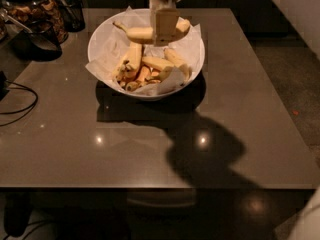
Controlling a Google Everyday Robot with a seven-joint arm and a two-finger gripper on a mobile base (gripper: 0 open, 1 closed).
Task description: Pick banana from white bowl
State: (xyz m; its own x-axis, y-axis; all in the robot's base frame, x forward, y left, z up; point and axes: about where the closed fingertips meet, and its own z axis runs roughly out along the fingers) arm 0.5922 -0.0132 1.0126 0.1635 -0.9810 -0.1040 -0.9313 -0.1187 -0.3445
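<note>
The white bowl (100,39), lined with crinkled white paper, stands at the back middle of the dark table. My gripper (165,28) hangs above the bowl's far side and is shut on the banana (141,33), a long pale-yellow one with a thin dark stem tip pointing left. The banana is held crosswise, lifted above the other fruit. Several shorter yellow-brown bananas (132,59) and orange pieces lie in the bowl below.
Dark glass jars (37,11) with snacks stand at the back left corner. A black cable (20,101) lies at the table's left edge. The table's front edge runs across the lower part of the view.
</note>
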